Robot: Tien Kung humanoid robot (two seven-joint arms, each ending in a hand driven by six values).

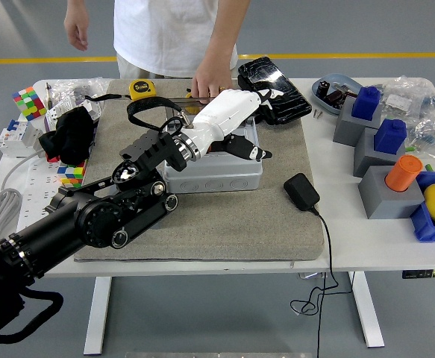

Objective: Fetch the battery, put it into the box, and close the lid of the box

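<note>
A white table (366, 246) fills the middle of the frame, and a grey mat (277, 224) covers its centre. A person (169, 33) in a white shirt stands at the top edge, with one hand (210, 80) resting on the mat's far side just behind the box, touching the see-through lid (202, 95) that stands tilted up there.

The robot's left arm (90, 220) enters from the lower left and reaches up toward the centre. Its white left hand (236, 119) hovers over the grey box (213, 173), fingers (248, 151) spread apart and holding nothing. The box sits open near the mat's middle. The hand hides most of the inside, so the battery cannot be made out.

A black pouch (273, 89) lies at the mat's upper right corner, just beside the hand's fingertips. A black power adapter (301, 192) sits right of the box, its cable trailing off the near edge. A yellow tape measure (142, 89) rests at the mat's upper left.

Grey blocks with blue and orange caps (385, 160) stand at the right. A colour cube (27, 102) lies at the upper left.
</note>
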